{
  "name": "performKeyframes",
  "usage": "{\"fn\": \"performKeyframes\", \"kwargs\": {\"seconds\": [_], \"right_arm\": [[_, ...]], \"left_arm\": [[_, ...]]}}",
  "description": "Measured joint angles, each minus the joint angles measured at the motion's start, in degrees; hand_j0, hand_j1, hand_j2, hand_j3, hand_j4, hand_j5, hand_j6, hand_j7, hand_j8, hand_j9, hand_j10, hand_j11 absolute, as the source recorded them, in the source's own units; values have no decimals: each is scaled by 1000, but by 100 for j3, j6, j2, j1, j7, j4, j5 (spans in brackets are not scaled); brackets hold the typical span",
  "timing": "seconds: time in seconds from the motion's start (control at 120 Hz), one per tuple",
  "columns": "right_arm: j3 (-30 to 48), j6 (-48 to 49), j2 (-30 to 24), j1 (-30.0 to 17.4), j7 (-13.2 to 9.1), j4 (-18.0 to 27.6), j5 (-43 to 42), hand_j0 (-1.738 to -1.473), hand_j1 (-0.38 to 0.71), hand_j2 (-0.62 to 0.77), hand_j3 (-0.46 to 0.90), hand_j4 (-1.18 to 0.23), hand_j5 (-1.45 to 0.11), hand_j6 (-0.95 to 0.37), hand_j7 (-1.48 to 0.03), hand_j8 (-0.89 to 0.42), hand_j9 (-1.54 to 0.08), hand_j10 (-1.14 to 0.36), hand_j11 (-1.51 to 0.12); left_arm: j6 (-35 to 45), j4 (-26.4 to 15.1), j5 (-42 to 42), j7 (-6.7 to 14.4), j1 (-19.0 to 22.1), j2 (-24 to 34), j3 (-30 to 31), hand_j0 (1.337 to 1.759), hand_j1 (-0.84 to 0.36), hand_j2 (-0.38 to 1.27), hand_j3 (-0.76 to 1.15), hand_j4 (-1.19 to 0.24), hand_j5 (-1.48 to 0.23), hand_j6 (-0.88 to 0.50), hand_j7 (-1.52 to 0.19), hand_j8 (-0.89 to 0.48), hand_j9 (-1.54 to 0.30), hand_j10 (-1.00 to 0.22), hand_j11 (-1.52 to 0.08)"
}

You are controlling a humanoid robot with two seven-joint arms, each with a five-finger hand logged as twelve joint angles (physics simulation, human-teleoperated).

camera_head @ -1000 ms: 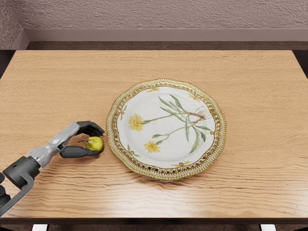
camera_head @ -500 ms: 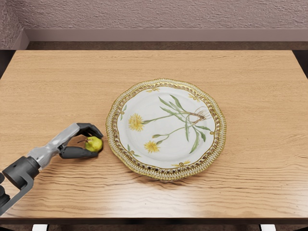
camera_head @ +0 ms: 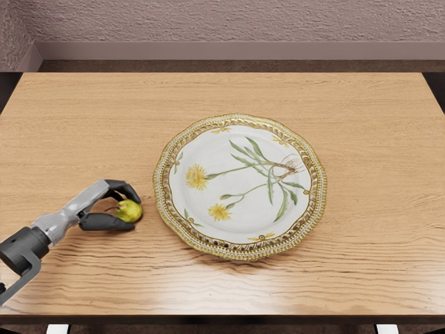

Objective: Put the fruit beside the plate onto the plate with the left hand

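A small yellow-green pear [camera_head: 130, 211] sits on the wooden table just left of the plate. The plate [camera_head: 306, 209] is white with a gold lattice rim and painted yellow flowers, lying in the middle of the table. My left hand [camera_head: 122, 207] reaches in from the lower left, its dark fingers [camera_head: 124, 188] curled over the top of the pear and the thumb below it. The hand is shut on the pear, which stays low over the table beside the plate's left rim. No right arm shows.
The wooden table [camera_head: 83, 118] ends at its front edge near the bottom of the picture. A pinkish mauve wall with a baseboard [camera_head: 236, 50] runs behind it.
The left hand has drawn back slightly to the left, and the pear has moved with it, a little farther from the plate's rim.
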Motion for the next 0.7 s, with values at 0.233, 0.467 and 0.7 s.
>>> {"fn": "performKeyframes", "kwargs": {"seconds": [0.233, 0.467, 0.7], "right_arm": [[0, 2, 0, 0, 3, -1, 0, -1658, -310, -7, 0, -33, -43, -33, -43, -33, -43, -33, -43], [0, 3, 0, 0, 3, -2, 0, -1658, -310, -7, 0, -33, -43, -33, -43, -33, -43, -33, -43], [5, 3, 0, 3, 3, 10, 0, -1658, -310, -7, 0, -33, -43, -33, -43, -33, -43, -33, -43]], "left_arm": [[-48, -25, 0, 46, -70, 5, 9, 1655, -290, 338, 0, -704, -849, -599, -855, -463, -877, -650, -889], [-167, -38, 8, 69, -199, 130, 13, 1654, -297, 341, 0, -687, -922, -572, -905, -448, -911, -643, -915], [-297, -220, 6, 166, -391, 457, 7, 1655, -297, 335, 0, -680, -953, -561, -921, -442, -928, -637, -930]]}}
